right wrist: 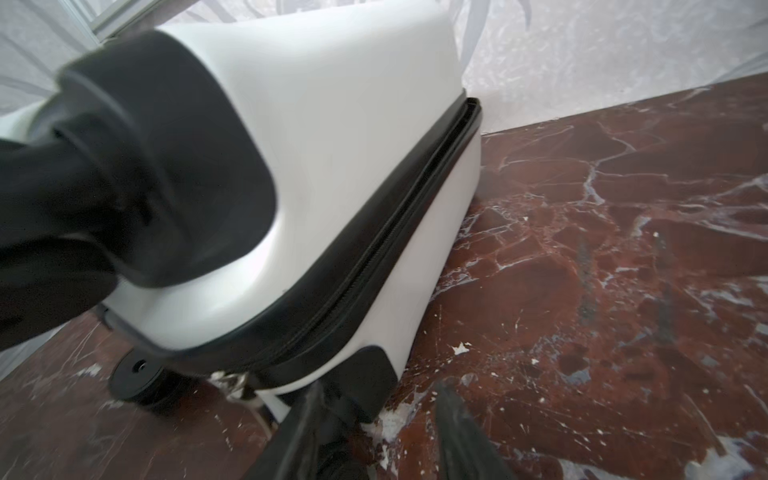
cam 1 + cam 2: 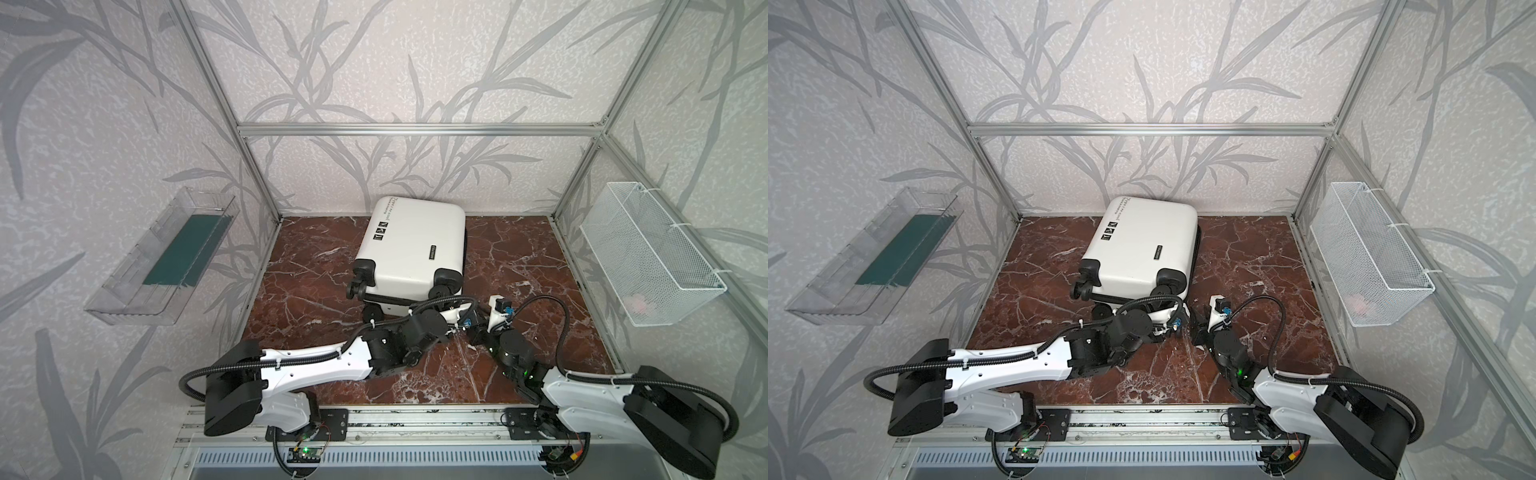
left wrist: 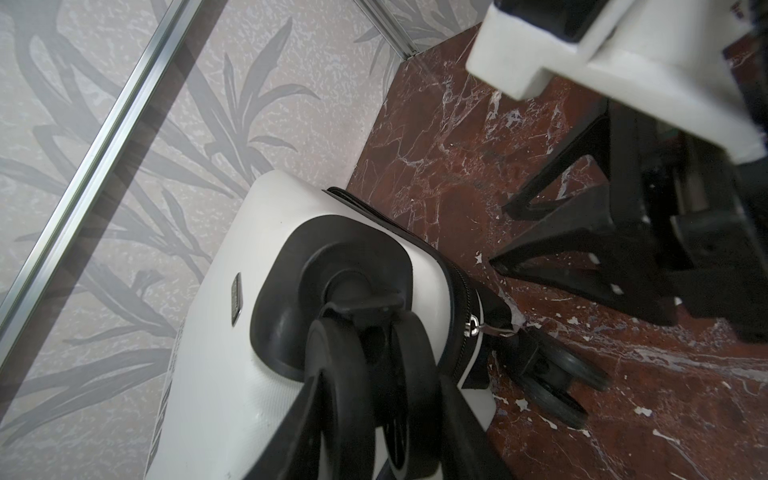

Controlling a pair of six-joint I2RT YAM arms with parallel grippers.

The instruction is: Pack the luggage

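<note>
The luggage (image 2: 411,245) (image 2: 1142,245), a white hard-shell suitcase, lies closed on its side at the back middle of the marble table, wheels toward me. My left gripper (image 3: 374,436) (image 2: 455,301) is shut on its near right black twin wheel (image 3: 353,374), one finger on each side. My right gripper (image 1: 378,415) (image 3: 498,235) (image 2: 473,322) stands open just right of that corner, low over the table, with nothing between its fingers. One finger lies beside the lower corner wheel. The black zipper (image 1: 374,249) runs along the side, its metal pull (image 3: 494,330) at the corner.
A clear plastic tray (image 2: 124,291) (image 2: 830,299) holding a dark green flat item hangs on the left wall. A white wire-mesh basket (image 2: 648,253) (image 2: 1366,257) with something pale pink inside hangs on the right wall. Aluminium frame posts ring the red marble table (image 2: 540,270).
</note>
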